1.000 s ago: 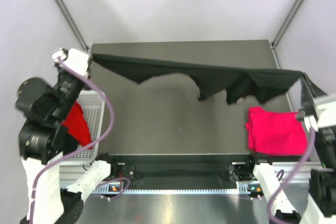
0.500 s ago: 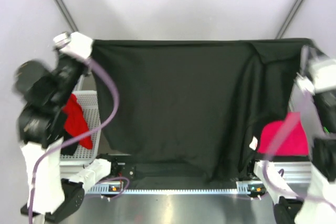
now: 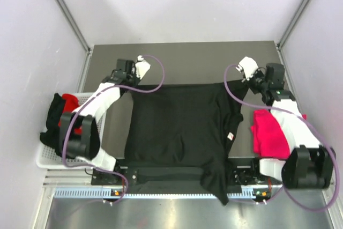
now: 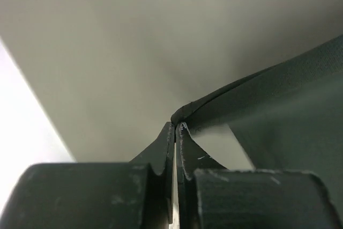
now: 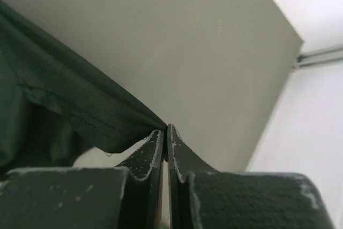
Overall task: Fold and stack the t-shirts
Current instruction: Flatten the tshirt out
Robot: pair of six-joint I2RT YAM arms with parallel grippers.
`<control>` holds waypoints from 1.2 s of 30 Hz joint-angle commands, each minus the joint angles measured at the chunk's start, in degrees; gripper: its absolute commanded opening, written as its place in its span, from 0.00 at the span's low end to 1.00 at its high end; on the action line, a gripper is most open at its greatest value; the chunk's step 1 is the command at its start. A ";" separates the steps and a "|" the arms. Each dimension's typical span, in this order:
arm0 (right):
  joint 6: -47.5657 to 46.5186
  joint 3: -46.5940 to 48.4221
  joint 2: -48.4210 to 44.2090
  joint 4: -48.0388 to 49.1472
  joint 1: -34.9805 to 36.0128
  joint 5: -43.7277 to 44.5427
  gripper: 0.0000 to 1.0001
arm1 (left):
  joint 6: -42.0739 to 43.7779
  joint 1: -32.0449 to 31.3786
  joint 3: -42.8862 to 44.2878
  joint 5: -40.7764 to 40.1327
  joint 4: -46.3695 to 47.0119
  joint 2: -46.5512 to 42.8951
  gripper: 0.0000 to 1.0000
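two far corners of the black tee [image 3: 177, 127], spread on the table [image 3: 187, 54], are pinched in the fully closed left gripper [image 4: 175, 127] and right gripper [image 5: 165, 128], so we should lay them down taut and level.

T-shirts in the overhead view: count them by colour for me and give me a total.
Black: 2, the spread black t-shirt and the bunched black t-shirt in the wire basket
Pink: 1, the folded pink t-shirt
Red: 1, the red t-shirt, also in the basket
Total: 4
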 commanded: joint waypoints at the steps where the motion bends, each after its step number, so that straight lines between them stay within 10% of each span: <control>1: -1.29 6.73 7.09 9.18 -0.28 1.72 0.00 | 1.18 1.35 1.67 -6.01 10.86 5.55 0.00; 20: 4.69 40.56 48.22 12.78 5.70 7.96 0.00 | 0.83 3.38 18.20 -15.94 15.70 27.53 0.00; 36: 5.13 60.44 62.12 10.06 7.28 12.62 0.03 | -0.66 3.64 34.89 -18.23 17.10 39.49 0.00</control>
